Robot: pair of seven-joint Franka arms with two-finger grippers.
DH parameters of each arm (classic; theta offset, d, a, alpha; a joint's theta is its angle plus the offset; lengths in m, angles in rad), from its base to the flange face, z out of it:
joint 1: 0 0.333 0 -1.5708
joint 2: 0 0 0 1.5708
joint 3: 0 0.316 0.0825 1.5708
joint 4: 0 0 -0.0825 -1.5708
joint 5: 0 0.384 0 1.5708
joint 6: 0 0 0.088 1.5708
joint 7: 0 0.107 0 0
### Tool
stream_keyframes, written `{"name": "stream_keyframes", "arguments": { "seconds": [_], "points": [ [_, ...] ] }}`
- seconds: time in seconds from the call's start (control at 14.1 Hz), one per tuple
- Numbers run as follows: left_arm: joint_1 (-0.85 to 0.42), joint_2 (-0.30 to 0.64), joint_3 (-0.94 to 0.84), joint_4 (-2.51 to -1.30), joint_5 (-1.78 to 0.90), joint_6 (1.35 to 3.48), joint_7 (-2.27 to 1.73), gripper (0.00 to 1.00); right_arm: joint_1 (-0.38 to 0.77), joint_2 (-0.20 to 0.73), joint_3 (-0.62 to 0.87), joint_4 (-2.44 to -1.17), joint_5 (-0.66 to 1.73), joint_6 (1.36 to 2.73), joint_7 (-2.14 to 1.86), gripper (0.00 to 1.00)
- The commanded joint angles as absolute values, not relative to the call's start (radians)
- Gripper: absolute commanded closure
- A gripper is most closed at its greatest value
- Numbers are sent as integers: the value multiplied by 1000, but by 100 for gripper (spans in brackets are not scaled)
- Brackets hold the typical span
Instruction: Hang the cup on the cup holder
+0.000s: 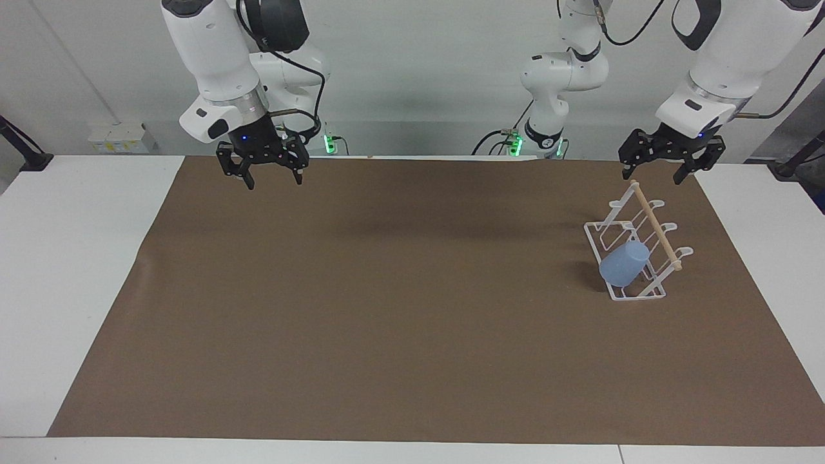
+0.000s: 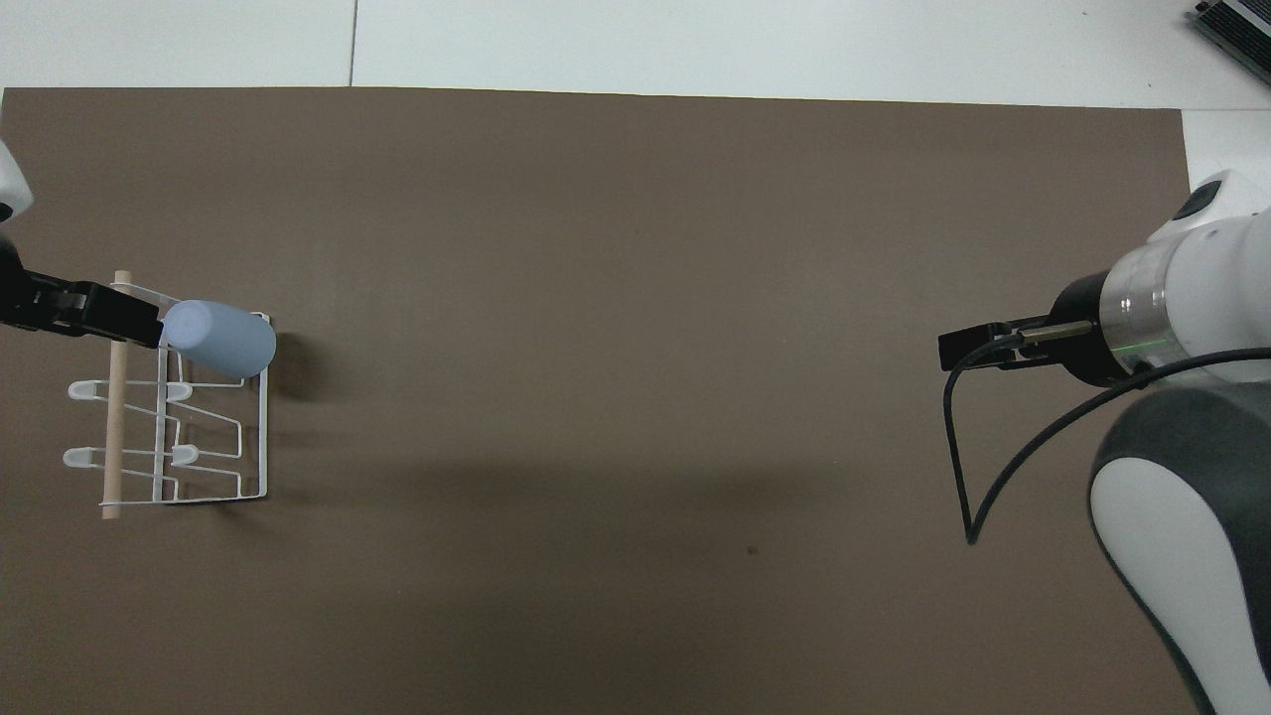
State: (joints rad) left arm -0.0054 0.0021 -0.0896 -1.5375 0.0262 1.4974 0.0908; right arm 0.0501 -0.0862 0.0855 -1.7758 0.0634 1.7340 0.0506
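**Cup seated on the rack, seen from above**

A light-blue cup (image 2: 220, 337) lies tilted on a prong of the white wire cup holder (image 2: 213, 452), at the holder's end farther from the robots. A wooden dowel (image 2: 114, 427) runs along the holder's top. The holder stands on a brown mat (image 2: 635, 298) at the left arm's end of the table. The left gripper (image 2: 84, 310) overlaps the dowel; the right gripper (image 2: 968, 348) waits well apart.

We see a light-blue, smooth matt plastic cup (image 1: 624, 263) on a thin white wire cup holder (image 1: 635, 258) topped by a pale bare wooden dowel (image 1: 655, 225). The wide brown paper-like sheet (image 1: 412, 322) looks matt.
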Motion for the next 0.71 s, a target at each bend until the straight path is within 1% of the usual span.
{"name": "stream_keyframes", "arguments": {
  "seconds": [0.0, 0.64],
  "points": [
    [6, -26, -94, -1549, 9, 1462, 43, 0, 48, -97, 81, -1787, 84, 1727, 41, 0],
    [21, -29, -95, -1563, -2, 1466, 43, 0, 46, -97, 81, -1787, 84, 1727, 41, 0]
  ]
}}
